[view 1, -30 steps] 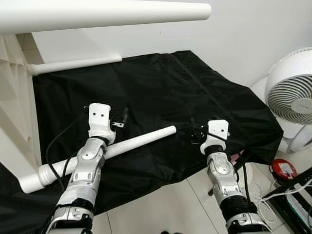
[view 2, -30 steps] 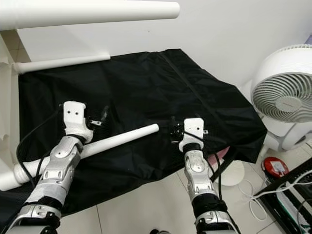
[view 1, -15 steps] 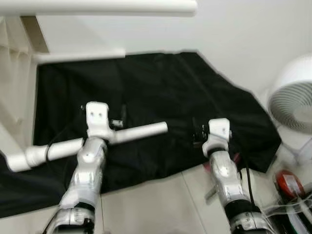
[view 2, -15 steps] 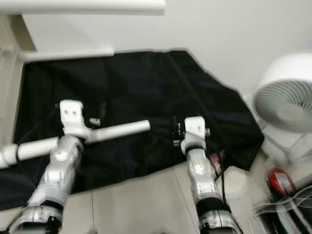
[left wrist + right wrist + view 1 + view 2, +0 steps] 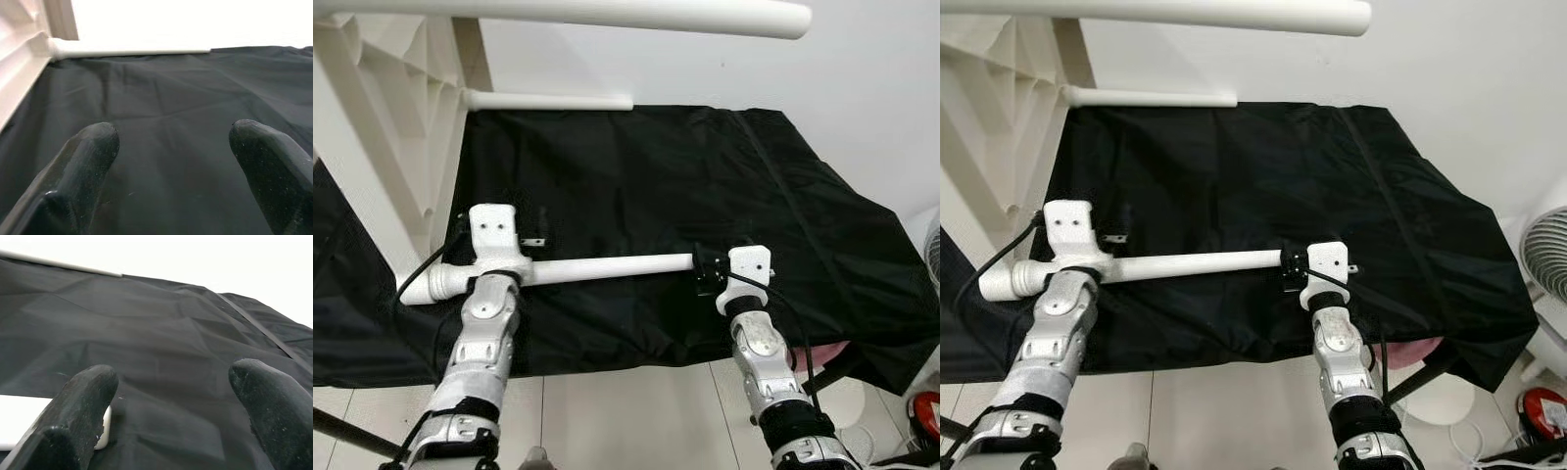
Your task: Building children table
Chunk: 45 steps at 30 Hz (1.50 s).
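White table leg (image 5: 607,267) lying left to right across the black cloth (image 5: 636,176), near edge. Left gripper (image 5: 171,169) over its thick left end, fingers apart, nothing held. Right gripper (image 5: 171,404) just beside the slim right tip, fingers apart too. Best to bracket the leg squarely, close on both ends evenly, lift level together with the attached table frame (image 5: 372,147) at far left.

a room in a home: pale floor tiles (image 5: 636,411) and a plain white wall (image 5: 862,88), a black sheet (image 5: 656,196) spread out as a work mat, a white floor fan (image 5: 1552,264) with cables beside it, and white furniture parts (image 5: 401,147) standing about.
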### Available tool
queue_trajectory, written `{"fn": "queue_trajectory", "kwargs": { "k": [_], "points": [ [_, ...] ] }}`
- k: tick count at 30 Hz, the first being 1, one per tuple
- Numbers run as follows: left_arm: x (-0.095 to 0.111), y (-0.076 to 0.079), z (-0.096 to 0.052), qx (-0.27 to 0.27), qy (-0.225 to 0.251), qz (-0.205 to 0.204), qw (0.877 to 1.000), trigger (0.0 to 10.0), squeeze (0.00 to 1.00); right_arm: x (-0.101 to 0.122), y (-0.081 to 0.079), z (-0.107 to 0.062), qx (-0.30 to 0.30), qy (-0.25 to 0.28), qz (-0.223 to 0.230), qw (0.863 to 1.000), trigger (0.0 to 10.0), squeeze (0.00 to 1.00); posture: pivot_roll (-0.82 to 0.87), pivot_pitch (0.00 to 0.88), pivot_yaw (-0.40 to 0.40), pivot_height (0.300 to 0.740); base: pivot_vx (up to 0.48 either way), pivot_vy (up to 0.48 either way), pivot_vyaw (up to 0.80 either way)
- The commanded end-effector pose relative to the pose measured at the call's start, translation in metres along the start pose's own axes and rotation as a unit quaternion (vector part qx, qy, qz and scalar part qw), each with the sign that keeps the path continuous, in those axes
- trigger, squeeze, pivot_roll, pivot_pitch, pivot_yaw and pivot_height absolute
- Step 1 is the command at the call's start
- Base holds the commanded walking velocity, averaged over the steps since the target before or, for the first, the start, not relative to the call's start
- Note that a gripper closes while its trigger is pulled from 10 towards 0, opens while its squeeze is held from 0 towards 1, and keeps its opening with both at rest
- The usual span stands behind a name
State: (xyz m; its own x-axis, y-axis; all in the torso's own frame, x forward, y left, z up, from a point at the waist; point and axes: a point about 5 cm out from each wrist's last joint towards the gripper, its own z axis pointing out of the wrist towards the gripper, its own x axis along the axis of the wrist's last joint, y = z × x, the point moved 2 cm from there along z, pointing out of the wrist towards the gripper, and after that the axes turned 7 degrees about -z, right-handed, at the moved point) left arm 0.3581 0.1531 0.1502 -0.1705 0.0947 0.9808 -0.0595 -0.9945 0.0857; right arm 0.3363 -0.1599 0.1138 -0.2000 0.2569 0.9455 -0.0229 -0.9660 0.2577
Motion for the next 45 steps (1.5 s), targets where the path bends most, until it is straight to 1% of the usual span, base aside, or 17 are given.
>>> {"fn": "queue_trajectory", "kwargs": {
  "k": [1,10,15,17,19,22,25,28,31,32,38,39,40,45],
  "points": [
    [-0.0003,0.0005,0.0,-0.004,-0.002,0.005,1.0,10.0,0.0,-0.0036,0.0012,-0.0026,-0.002,-0.009,-0.007,1.0,10.0,0.0,0.09,0.073,-0.043,0.74,0.0,0.0,0.8],
    [-0.0009,0.0026,0.0021,-0.003,-0.008,-0.014,1.0,10.0,0.0,-0.0034,0.0003,-0.0023,0.0,-0.008,-0.01,1.0,10.0,0.0,0.09,0.063,-0.04,0.74,0.0,0.0,0.8],
    [-0.0014,0.0026,0.0022,0.0,-0.011,-0.011,1.0,10.0,0.0,-0.0029,-0.0004,-0.0029,0.001,-0.006,-0.008,1.0,10.0,0.0,0.09,0.058,-0.038,0.74,0.0,0.083,0.78],
    [-0.0016,0.0023,0.0017,0.0,-0.009,-0.01,1.0,10.0,0.0,-0.0034,-0.0017,-0.0037,0.002,-0.007,0.004,1.0,10.0,0.0,0.09,0.056,-0.038,0.74,0.0,0.442,0.0],
    [-0.0016,0.0014,0.0009,0.0,-0.008,-0.004,1.0,10.0,0.0,-0.0028,-0.0019,-0.0042,0.002,-0.004,0.018,1.0,10.0,0.0,0.09,0.053,-0.036,0.74,0.0,0.0,0.0],
    [-0.0025,-0.0001,-0.0001,0.004,-0.011,0.007,1.0,10.0,0.0,-0.0021,-0.0015,-0.0043,0.001,-0.001,0.015,1.0,10.0,0.0,0.09,0.053,-0.036,0.74,0.0,0.0,0.0],
    [-0.0011,-0.0002,-0.001,0.0,-0.003,0.012,1.0,10.0,0.0,-0.0022,-0.0015,-0.0045,0.0,-0.001,0.014,1.0,10.0,0.0,0.09,0.05,-0.034,0.74,0.0,0.0,0.0],
    [-0.0012,-0.0006,-0.0012,0.0,-0.004,0.012,1.0,10.0,0.0,-0.0023,-0.002,-0.0047,0.002,-0.001,0.008,1.0,10.0,0.0,0.09,0.049,-0.033,0.74,0.0,0.0,0.0],
    [-0.0034,-0.0006,-0.0016,-0.002,-0.012,0.004,1.0,10.0,0.0,-0.0034,-0.0036,-0.0052,0.005,-0.003,0.003,1.0,10.0,0.0,0.09,0.048,-0.033,0.74,0.0,0.0,0.0],
    [-0.0032,-0.0001,-0.0018,-0.005,-0.011,-0.002,1.0,10.0,0.0,-0.0036,-0.0038,-0.0056,0.005,-0.003,0.003,1.0,10.0,0.0,0.09,0.052,-0.035,0.74,0.0,0.476,0.0],
    [-0.0028,-0.0003,-0.0018,-0.001,-0.01,0.003,1.0,10.0,0.0,-0.0041,-0.0044,-0.006,0.007,-0.004,0.005,1.0,10.0,0.0,0.09,0.052,-0.037,0.74,0.0,0.471,0.0],
    [-0.0029,0.0001,-0.0021,-0.002,-0.01,0.005,1.0,10.0,0.0,-0.0042,-0.0048,-0.006,0.008,-0.005,0.005,1.0,10.0,0.0,0.09,0.056,-0.039,0.74,0.0,0.0,0.0],
    [-0.0023,0.0009,-0.0028,-0.003,-0.007,0.015,1.0,10.0,0.0,-0.0044,-0.005,-0.006,0.009,-0.005,0.003,1.0,10.0,0.0,0.1,0.058,-0.041,0.74,0.0,0.0,0.0],
    [-0.0025,0.0015,-0.004,-0.001,-0.007,0.024,1.0,10.0,0.0,-0.0049,-0.0046,-0.0058,0.011,-0.007,-0.002,1.0,10.0,0.0,0.1,0.064,-0.047,0.74,0.0,0.0,0.0]
  ]
}}
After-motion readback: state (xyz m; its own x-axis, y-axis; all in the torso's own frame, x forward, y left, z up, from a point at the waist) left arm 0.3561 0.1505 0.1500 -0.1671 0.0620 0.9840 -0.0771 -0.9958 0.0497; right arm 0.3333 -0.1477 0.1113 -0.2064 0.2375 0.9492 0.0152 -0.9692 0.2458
